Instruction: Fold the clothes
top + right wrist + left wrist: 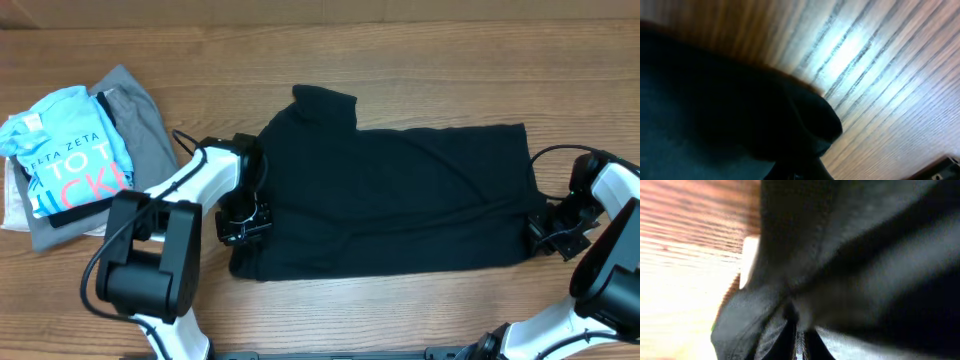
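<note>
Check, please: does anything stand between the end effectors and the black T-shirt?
Nothing visible: the left end effector and the right end effector grip opposite edges of the black T-shirt.

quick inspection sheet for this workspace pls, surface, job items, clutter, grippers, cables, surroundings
surface: wooden table, bare grain showing around the clothes
job's things: black T-shirt lying across the middle, already folded over lengthwise
clutter: light blue shirt with lettering lying on a grey garment, piled at the left edge of the overhead view, apart from the T-shirt
grippers: left gripper shut on the T-shirt's left edge; right gripper shut on its right edge
cables: thin black cable looping by the left arm, near the grey garment
surroundings: nothing seen
</note>
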You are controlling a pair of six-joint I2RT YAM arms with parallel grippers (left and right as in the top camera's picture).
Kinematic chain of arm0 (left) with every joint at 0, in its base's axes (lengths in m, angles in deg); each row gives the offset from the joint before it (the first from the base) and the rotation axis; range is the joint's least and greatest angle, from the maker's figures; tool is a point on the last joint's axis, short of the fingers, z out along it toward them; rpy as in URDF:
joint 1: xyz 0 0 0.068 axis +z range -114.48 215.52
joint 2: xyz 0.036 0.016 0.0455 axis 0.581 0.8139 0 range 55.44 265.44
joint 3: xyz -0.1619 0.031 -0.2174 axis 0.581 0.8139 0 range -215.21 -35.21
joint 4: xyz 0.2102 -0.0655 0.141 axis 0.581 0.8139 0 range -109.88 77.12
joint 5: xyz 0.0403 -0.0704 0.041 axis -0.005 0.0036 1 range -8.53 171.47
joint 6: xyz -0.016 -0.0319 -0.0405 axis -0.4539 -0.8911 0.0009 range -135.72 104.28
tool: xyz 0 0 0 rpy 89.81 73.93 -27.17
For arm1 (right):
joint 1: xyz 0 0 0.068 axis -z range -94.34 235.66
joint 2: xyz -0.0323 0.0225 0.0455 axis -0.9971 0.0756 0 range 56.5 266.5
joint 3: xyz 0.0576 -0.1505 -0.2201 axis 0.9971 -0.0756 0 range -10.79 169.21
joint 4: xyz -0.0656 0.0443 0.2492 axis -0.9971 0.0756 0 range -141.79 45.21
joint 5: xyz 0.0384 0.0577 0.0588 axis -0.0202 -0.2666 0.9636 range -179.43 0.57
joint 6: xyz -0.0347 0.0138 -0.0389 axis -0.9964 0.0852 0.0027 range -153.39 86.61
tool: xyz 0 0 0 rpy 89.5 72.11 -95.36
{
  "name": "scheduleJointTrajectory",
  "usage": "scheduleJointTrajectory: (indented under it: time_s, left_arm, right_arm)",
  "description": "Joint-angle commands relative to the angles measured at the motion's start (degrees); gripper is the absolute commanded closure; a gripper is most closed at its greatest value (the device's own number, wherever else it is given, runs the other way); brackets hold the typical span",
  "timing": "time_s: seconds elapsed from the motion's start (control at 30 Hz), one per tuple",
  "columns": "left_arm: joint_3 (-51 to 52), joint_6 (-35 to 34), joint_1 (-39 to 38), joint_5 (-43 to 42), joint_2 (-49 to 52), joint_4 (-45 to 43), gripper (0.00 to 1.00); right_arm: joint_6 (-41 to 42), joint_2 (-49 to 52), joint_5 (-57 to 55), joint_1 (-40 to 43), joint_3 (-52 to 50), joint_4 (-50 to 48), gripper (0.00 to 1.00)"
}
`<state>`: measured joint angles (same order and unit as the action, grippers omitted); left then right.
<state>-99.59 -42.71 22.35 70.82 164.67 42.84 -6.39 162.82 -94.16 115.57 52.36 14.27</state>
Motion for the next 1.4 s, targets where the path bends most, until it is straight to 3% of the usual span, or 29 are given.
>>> scheduleJointTrajectory:
  time_s: [0.0,0.03,0.07,0.1,0.13,0.17,0.3,0.47,0.73,0.87,1.17,1.37]
  left_arm:
    - [-2.1,2.0,-0.3,0.5,-8.9,-2.0,0.88]
    - [-3.2,2.9,-0.2,0.5,-10.7,-2.9,0.84]
    - [-4.3,3.5,-0.2,0.6,-12.2,-3.8,0.57]
    - [-5.4,4.4,-0.2,0.6,-13.6,-5.4,0.3]
    - [-6.4,5.2,-0.2,0.5,-14.6,-7.1,0.17]
    - [-7.7,6.2,-0.2,0.5,-15.5,-9.1,0.15]
    - [-12.3,7.3,-0.2,0.5,-15.6,-16.1,0.17]
    - [-16.5,7.2,-0.3,0.0,-11.2,-26.0,0.17]
    - [-24.9,7.3,-0.2,-2.8,7.6,-39.8,0.16]
    - [-29.6,7.2,-0.2,-10.4,16.1,-43.1,0.17]
    - [-35.6,6.5,-0.3,-10.2,24.5,-45.9,0.19]
    - [-35.6,6.2,-0.3,-8.9,24.5,-46.2,0.35]
  right_arm:
    - [-0.7,-5.9,1.4,0.0,3.9,0.0,0.91]
    - [-1.8,-7.1,2.6,-0.1,5.2,0.2,0.87]
    - [-3.1,-8.2,3.9,-0.1,6.2,0.2,0.8]
    - [-4.9,-9.3,5.5,-0.1,7.5,0.2,0.65]
    - [-6.1,-10.2,6.8,-0.1,8.7,0.3,0.57]
    - [-7.0,-10.9,7.9,-0.1,9.8,0.3,0.49]
    - [-10.2,-12.6,11.5,-0.1,13.4,0.5,0.41]
    - [-12.2,-12.8,13.9,-0.1,13.8,0.5,0.4]
    - [-12.2,-12.8,13.9,-0.1,13.8,0.5,0.4]
    - [-12.2,-12.8,13.9,-0.1,13.8,0.8,0.4]
    - [-12.3,-12.8,13.8,-0.1,13.8,1.2,0.4]
    - [-12.2,-12.8,13.8,-0.1,13.8,0.7,0.4]
